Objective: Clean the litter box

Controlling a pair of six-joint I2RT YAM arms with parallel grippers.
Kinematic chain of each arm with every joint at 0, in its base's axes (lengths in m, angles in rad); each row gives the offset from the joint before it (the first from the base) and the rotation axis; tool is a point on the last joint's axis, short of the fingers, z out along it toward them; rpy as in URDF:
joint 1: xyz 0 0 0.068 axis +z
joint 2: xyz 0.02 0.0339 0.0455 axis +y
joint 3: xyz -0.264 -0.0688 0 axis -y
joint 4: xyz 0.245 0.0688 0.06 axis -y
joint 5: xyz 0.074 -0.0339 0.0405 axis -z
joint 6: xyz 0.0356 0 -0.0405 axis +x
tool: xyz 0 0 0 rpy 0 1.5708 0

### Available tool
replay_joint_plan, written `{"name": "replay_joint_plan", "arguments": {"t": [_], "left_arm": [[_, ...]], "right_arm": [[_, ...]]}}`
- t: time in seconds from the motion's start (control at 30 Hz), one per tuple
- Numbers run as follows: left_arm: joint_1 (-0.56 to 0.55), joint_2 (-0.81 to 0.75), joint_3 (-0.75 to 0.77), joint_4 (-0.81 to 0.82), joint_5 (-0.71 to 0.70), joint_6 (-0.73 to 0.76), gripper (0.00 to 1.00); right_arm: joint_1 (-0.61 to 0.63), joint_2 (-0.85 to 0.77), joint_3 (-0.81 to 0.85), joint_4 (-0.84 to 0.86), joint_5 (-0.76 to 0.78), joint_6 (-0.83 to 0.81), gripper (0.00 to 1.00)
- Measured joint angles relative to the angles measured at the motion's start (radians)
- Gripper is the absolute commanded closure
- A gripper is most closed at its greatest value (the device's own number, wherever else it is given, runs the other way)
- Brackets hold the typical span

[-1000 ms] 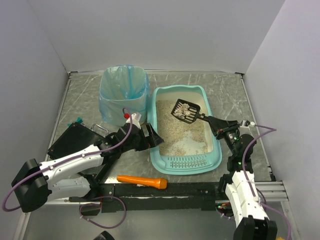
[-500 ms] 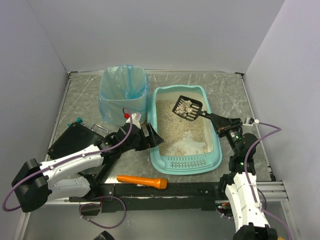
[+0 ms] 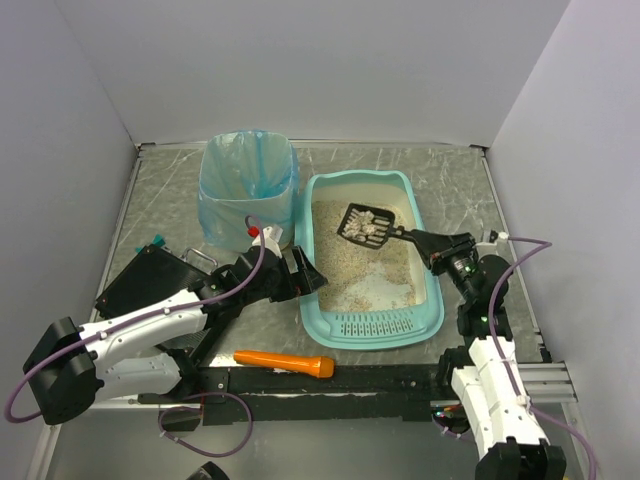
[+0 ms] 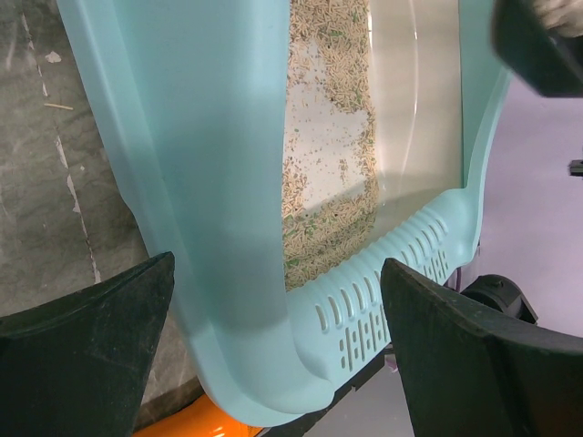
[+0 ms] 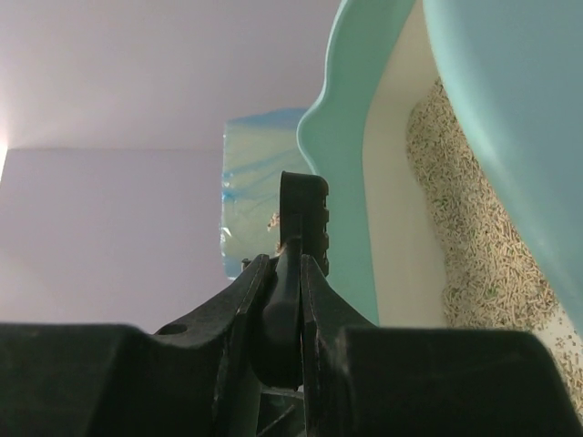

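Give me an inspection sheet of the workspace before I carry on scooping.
Surface: grey marbled table.
Job's things: litter box holds beige litter, with a bare patch near the slotted end; black scoop carries pale clumps over it.
Clutter: blue-bagged waste bin, black case, orange tool.
Grippers: right gripper shut on the scoop's handle; left gripper open at the box's left rim.
Cables: purple cable loops off each arm, none over the box.
Surroundings: plain white walls.

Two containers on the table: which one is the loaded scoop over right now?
The teal litter box: the scoop, clamped in the right gripper, hangs above its litter. The blue-bagged bin stands beside the box, with no scoop over it.
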Motion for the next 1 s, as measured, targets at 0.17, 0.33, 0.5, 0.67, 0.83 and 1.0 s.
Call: {"name": "replay_joint_plan", "arguments": {"t": [0.17, 0.33, 0.5, 0.67, 0.83, 1.0], "left_arm": [[0.000, -0.006, 0.000, 0.000, -0.011, -0.001, 0.03], [0.000, -0.006, 0.000, -0.008, -0.017, 0.003, 0.03], [0.000, -0.006, 0.000, -0.009, -0.019, 0.003, 0.03], [0.000, -0.015, 0.000, -0.009, -0.024, 0.003, 0.03], [0.000, -0.027, 0.000, -0.009, -0.035, 0.003, 0.03], [0.000, -0.033, -0.001, -0.010, -0.040, 0.003, 0.03]], "right_arm": [[0.004, -0.018, 0.013, 0.019, 0.017, -0.016, 1.00], [0.009, 0.021, 0.012, 0.029, -0.004, -0.023, 1.00], [0.018, 0.035, 0.020, -0.006, -0.013, -0.047, 1.00], [0.039, 0.015, 0.027, -0.026, 0.013, -0.072, 1.00], [0.048, 0.018, 0.032, -0.009, 0.010, -0.077, 1.00], [0.055, 0.035, 0.034, -0.003, -0.002, -0.080, 1.00]]}}
